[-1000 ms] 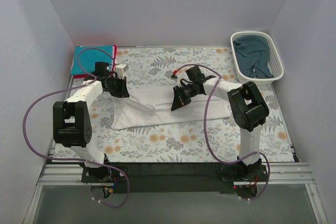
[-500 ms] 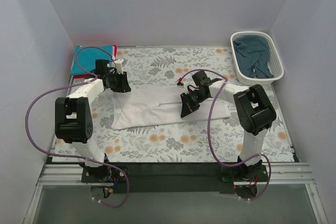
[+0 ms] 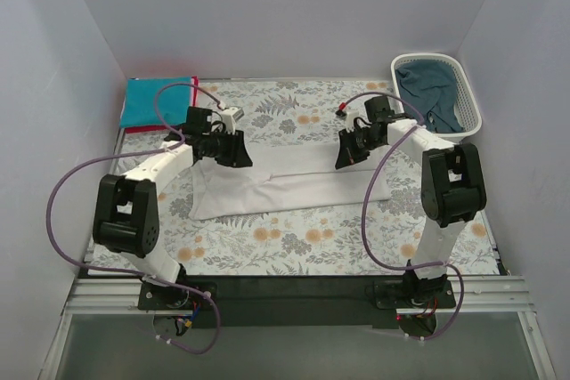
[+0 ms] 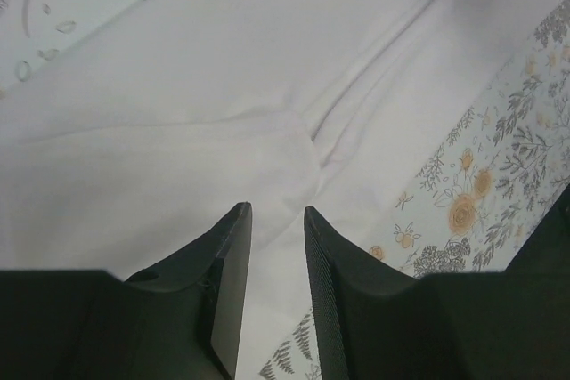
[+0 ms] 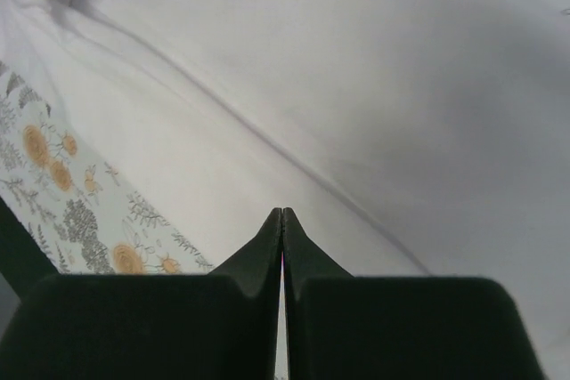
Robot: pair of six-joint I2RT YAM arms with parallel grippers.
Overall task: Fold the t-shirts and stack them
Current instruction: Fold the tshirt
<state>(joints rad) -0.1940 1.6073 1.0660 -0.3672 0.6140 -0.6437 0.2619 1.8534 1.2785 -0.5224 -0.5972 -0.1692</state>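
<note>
A white t-shirt (image 3: 294, 186) lies folded into a long band across the middle of the floral cloth. My left gripper (image 3: 237, 152) hovers over its left end; in the left wrist view it (image 4: 276, 212) is open, with mostly white cloth (image 4: 267, 86) below the gap. My right gripper (image 3: 344, 156) is over the band's back right part; in the right wrist view it (image 5: 282, 212) is shut on nothing above white cloth (image 5: 374, 86). A folded teal t-shirt (image 3: 158, 102) sits at the back left with a red edge (image 3: 135, 129) under it. A dark blue-teal t-shirt (image 3: 429, 93) fills the basket.
The white slatted basket (image 3: 470, 122) stands at the back right corner. Grey walls close in the table on three sides. Purple cables loop from both arms. The floral tablecloth (image 3: 294, 242) shows in front of the white shirt.
The left gripper opened and moved right over the shirt's left end. The right gripper, still shut, travelled from the shirt's middle toward the back right.
</note>
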